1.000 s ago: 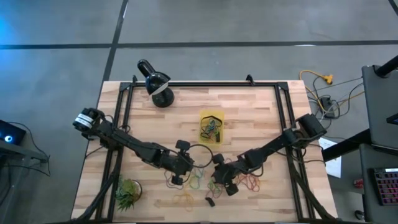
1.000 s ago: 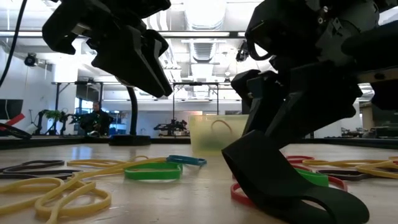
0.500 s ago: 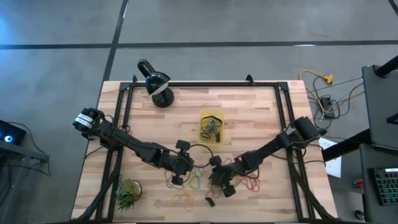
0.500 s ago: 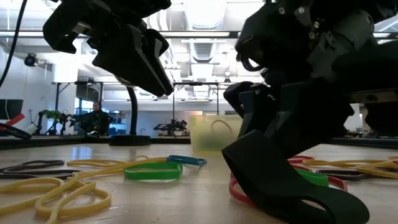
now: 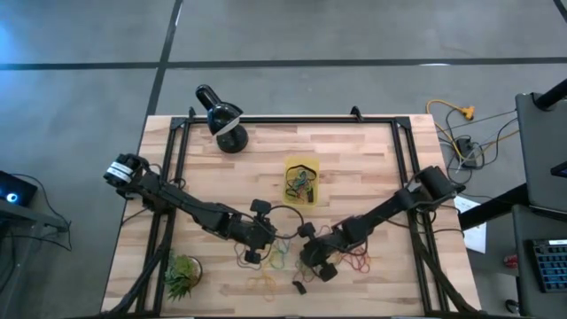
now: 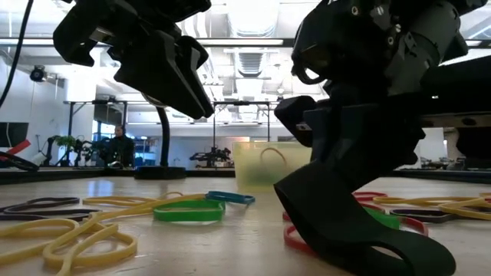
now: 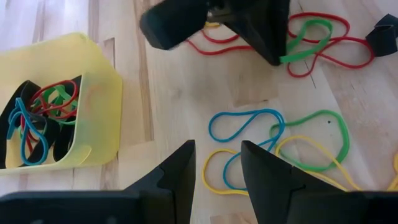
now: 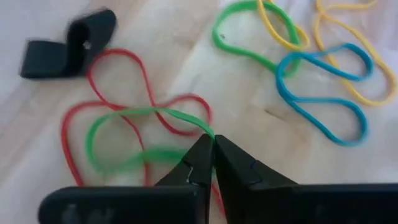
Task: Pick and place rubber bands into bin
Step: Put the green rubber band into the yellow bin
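down at the table, my right gripper (image 8: 213,144) has its fingers pinched together on a green rubber band (image 8: 118,134), which lies looped over a red band (image 8: 134,87) on the wood. my left gripper (image 7: 217,165) hangs well above the table with its fingers apart, nothing between them, over a blue band (image 7: 239,121) and yellow bands (image 7: 214,174). the bin (image 5: 301,181) sits mid-table, just beyond both grippers, with several bands already in it. more rubber bands (image 5: 354,259) lie scattered around the right gripper. a black lamp (image 5: 221,116) stands at the far edge, a small plant (image 5: 180,275) near the left corner.
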